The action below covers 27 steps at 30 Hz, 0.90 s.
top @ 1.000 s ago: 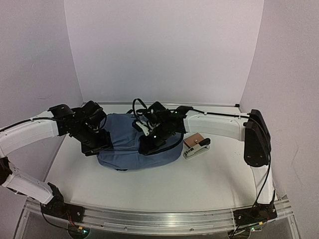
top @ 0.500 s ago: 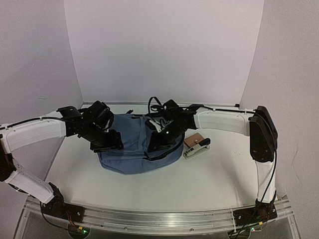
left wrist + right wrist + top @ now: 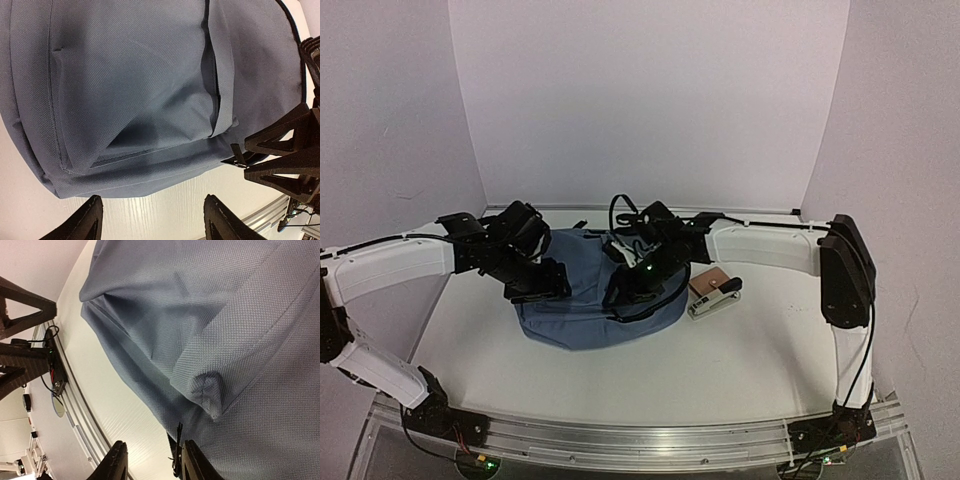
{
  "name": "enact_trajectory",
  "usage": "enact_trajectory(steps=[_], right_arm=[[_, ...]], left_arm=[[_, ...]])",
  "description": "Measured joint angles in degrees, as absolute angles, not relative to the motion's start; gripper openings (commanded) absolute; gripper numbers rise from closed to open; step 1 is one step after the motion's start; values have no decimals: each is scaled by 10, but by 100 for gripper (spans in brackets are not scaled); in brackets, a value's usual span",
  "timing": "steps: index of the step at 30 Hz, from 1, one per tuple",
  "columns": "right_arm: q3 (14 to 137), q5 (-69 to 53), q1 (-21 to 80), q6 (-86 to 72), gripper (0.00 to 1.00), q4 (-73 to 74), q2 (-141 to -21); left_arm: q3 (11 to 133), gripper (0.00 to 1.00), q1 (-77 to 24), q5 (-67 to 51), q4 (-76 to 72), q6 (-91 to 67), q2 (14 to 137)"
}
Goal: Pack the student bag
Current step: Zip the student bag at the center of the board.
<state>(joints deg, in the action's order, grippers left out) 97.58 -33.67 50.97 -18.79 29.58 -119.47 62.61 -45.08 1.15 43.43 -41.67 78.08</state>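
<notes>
Two grippers flank the student bag (image 3: pixel 582 308), a slate-blue backpack lying at the centre of the white table (image 3: pixel 720 370) in the overhead view, one on its left side and one over its right half. In the left wrist view, the left gripper (image 3: pixel 156 222) sits at the lower edge of the frame with its jaws spread wide over bare table and nothing between them. The bag's front pocket (image 3: pixel 135 100) fills the frame above it. In the right wrist view, the right gripper (image 3: pixel 152 462) stands partly spread at the bottom of the frame. A dark zipper pull (image 3: pixel 176 450) dangles just beside one finger, apparently unpinched. Just right of the bag in the overhead view rest a small brown box (image 3: pixel 708 281) and a black-topped, stapler-like item (image 3: pixel 717 297).
</notes>
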Motion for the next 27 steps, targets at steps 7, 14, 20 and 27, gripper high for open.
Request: enact_trajectory(steps=[7, 14, 20, 27], right_arm=[[976, -316, 512, -200, 23, 296, -1204], [977, -306, 512, -207, 19, 296, -1214], [977, -309, 512, -208, 0, 296, -1218], [975, -321, 502, -206, 0, 296, -1212]], left_arm=[[626, 68, -451, 12, 435, -418, 776], [627, 69, -451, 12, 440, -418, 775], [629, 68, -451, 12, 440, -419, 775], [629, 68, -462, 16, 432, -395, 773]])
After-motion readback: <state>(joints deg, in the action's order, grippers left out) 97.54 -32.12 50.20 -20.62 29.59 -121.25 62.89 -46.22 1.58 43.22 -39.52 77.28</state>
